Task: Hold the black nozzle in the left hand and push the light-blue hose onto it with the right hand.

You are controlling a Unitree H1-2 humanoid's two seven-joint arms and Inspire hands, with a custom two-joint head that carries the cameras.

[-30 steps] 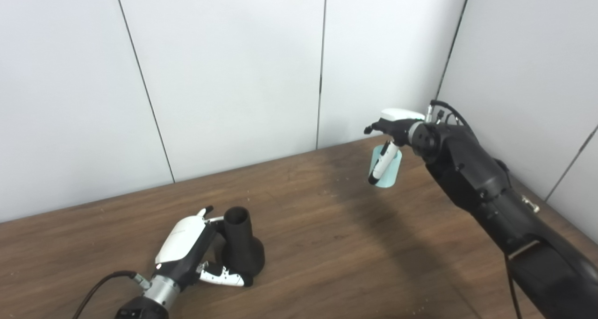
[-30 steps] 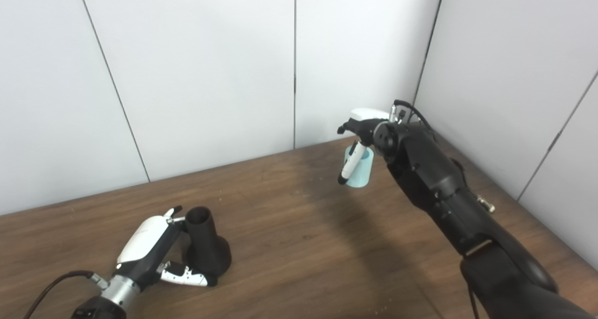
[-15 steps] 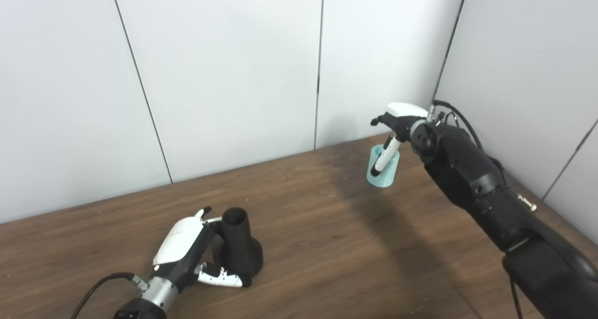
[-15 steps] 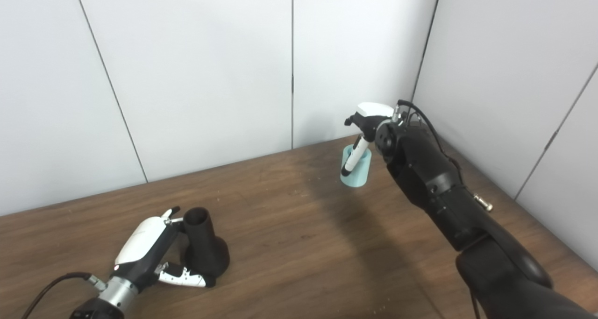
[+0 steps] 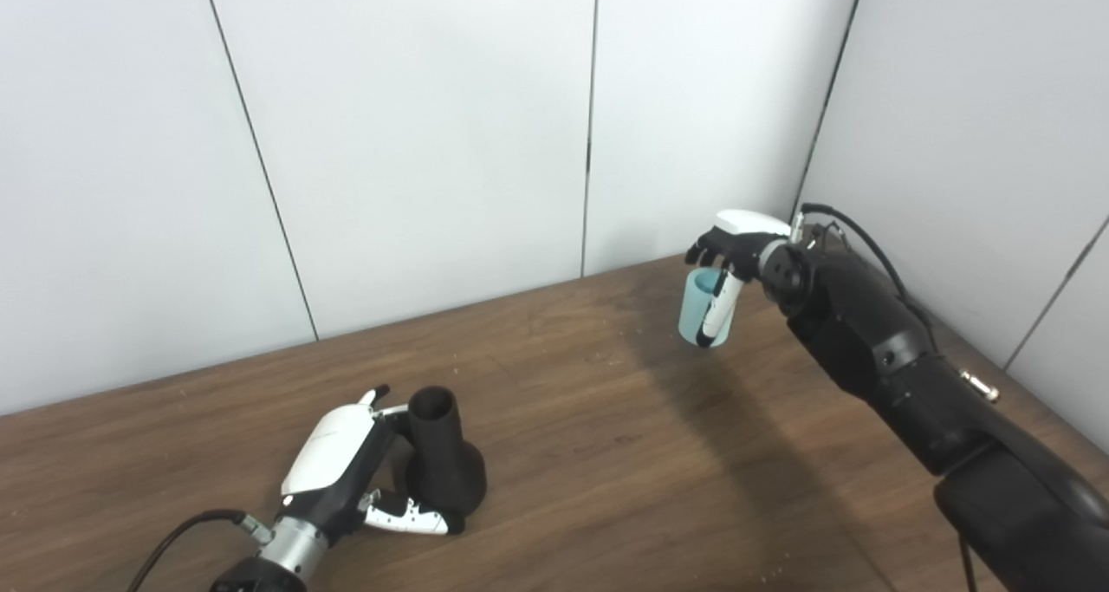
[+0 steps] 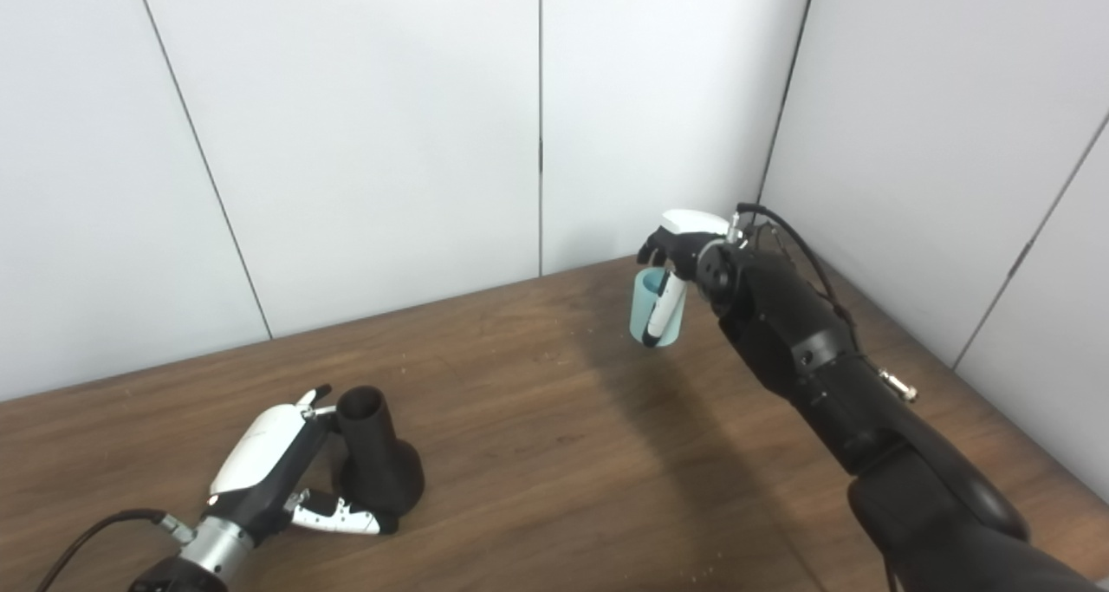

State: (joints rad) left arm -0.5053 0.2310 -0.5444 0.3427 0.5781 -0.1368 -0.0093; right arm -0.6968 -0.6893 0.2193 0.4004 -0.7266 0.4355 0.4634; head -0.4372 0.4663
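The black nozzle (image 5: 442,458) stands upright on the wooden table (image 5: 606,453), wide base down, open mouth up, at the lower left. My left hand (image 5: 346,471) wraps it from the left, thumb along the base front and fingers behind the neck, shut on it. The short light-blue hose (image 5: 698,308) is a pale cylinder near the back right corner. My right hand (image 5: 732,254) is closing around it from above and the right, thumb down its front, and it stands on the table.
White wall panels close the back and right sides near the right hand. A metal fitting (image 5: 979,384) juts from the right forearm. A cable (image 5: 178,536) trails from the left wrist. Bare wood lies between the two hands.
The right hand has moved down and is closing around the light-blue hose. The left hand and nozzle have held still; the view shifted a little.
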